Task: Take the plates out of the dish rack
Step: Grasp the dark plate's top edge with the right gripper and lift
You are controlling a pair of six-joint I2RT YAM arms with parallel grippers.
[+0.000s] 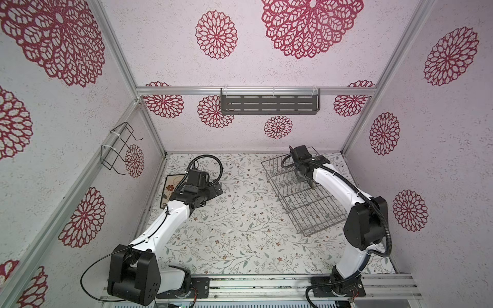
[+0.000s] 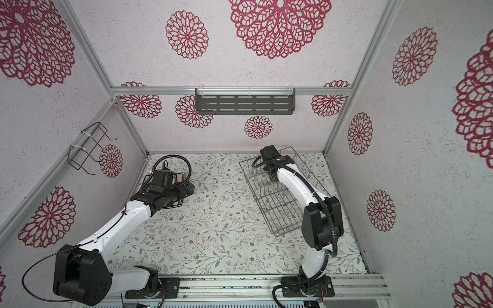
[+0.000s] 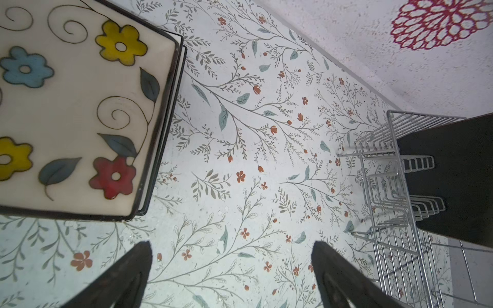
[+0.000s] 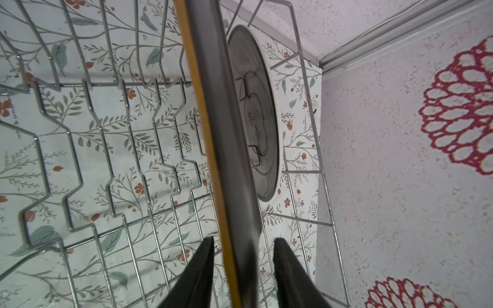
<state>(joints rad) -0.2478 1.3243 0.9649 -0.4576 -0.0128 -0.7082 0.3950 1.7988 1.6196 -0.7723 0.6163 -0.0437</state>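
Observation:
The silver wire dish rack point(image 1: 306, 210) point(image 2: 280, 213) stands at the back right of the table. A dark square plate with a yellow edge point(image 4: 226, 133) stands upright between its tines, and a round white-rimmed plate point(image 4: 256, 114) stands just behind it. My right gripper point(image 4: 244, 240) point(image 1: 306, 181) straddles the dark plate's upper edge, with a narrow gap on each side. At the back left lies a stack of plates with a cream floral plate point(image 3: 80, 106) point(image 1: 168, 190) on top. My left gripper point(image 3: 231, 244) hovers open and empty beside that stack.
A dark grey slotted shelf point(image 1: 269, 104) hangs on the back wall. A small black wire holder point(image 1: 117, 149) hangs on the left wall. The rack sits close to the right wall and the back corner point(image 4: 322, 64). The floral tabletop point(image 1: 240, 226) lies between the arms.

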